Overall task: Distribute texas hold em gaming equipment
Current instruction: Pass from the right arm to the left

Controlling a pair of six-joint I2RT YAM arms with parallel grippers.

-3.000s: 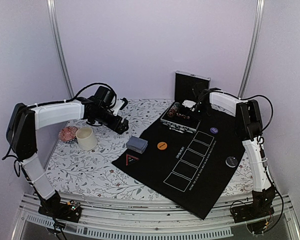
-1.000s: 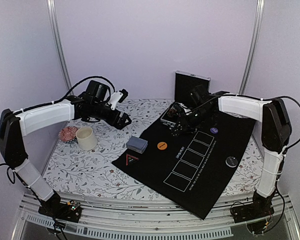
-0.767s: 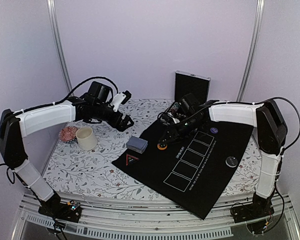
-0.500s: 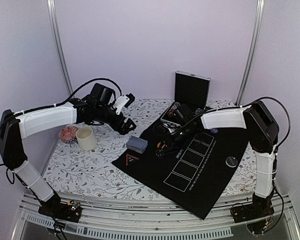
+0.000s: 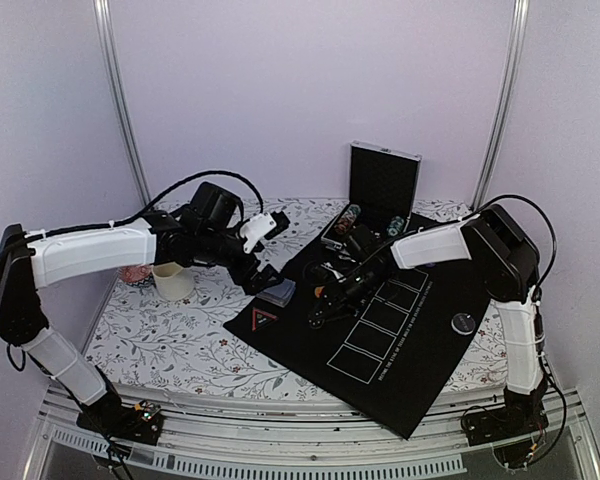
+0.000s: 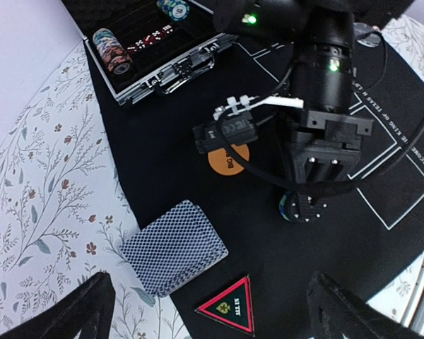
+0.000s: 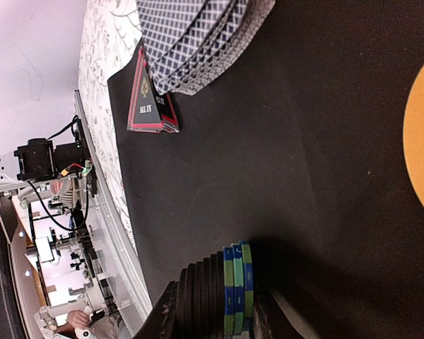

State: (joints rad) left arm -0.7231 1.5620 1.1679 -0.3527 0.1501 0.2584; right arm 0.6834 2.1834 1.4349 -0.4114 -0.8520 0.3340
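My right gripper [image 5: 323, 299] is shut on a short stack of poker chips [image 7: 237, 296], black ones and blue-green striped ones, held down at the black mat [image 5: 410, 340]. I cannot tell whether the stack touches it. The stack is just in front of the orange button disc [image 6: 228, 157]. The deck of grey-blue backed cards [image 6: 173, 246] lies at the mat's left edge. My left gripper [image 6: 212, 321] hangs open above it, fingers wide on either side and nothing between them. In the top view the left gripper [image 5: 263, 275] partly hides the deck [image 5: 278, 293].
The open metal case [image 6: 162, 63] with more chip stacks [image 6: 112, 49] stands at the back of the mat. A red-edged triangular marker [image 6: 230, 314] lies beside the deck. A cream cup [image 5: 170, 282] stands at the left. A black disc [image 5: 463, 321] lies on the mat's right.
My right arm has carried the chip stack from the case forward and left, down to the mat by the orange disc. My left arm has swung right and risen a little over the deck, staying open.
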